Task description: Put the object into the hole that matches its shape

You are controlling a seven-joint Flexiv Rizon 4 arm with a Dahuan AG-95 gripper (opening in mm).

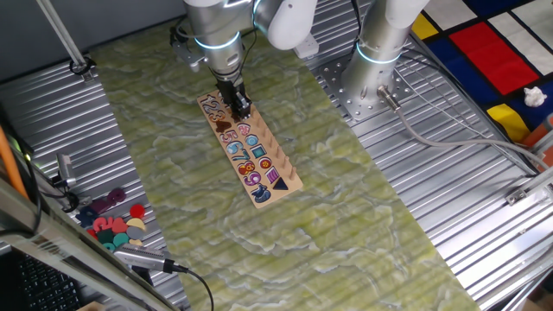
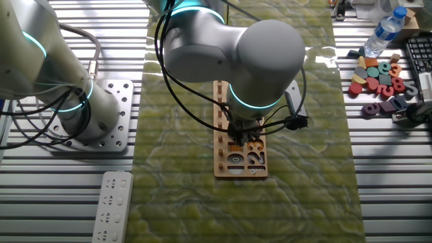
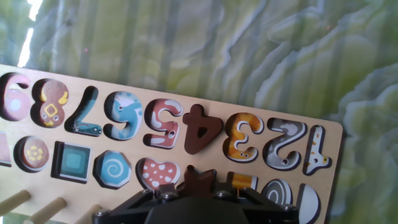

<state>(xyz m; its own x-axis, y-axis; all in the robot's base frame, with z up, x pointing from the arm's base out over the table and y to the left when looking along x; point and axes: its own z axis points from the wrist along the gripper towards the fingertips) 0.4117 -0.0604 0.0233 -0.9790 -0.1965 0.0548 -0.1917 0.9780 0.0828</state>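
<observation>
The gripper (image 1: 238, 105) hung low over the puzzle board (image 1: 289, 183), near the end of it that lay closest to the arm's base. In the hand view the dark reddish-brown star piece (image 3: 198, 179) showed just above the gripper housing, its upper points poking out; it appeared to be held at the fingers, yet the fingers themselves were hidden under the housing, so I could not tell whether they were clamped on it or had let go. The star sat over the board's lower row of shape recesses, between the heart recess (image 3: 155, 172) and the striped orange recess (image 3: 241, 181), directly below the brown 4 (image 3: 199, 129) that already filled its number slot. The star-shaped hole was covered by the piece and the gripper, so whether the star had seated or was resting on top could not be judged.

Farther along the board from the star, the other shape recesses and the row of pegs (image 2: 220, 116) stood clear. The loose coloured pieces (image 1: 112, 221) lay well apart from the board, off the green mat.

The risk, as I judged it, lay in rotation: if the star's points were turned off the hole's points, it would perch on the rim, and a downward push could tip it or drag the light board across the mat
</observation>
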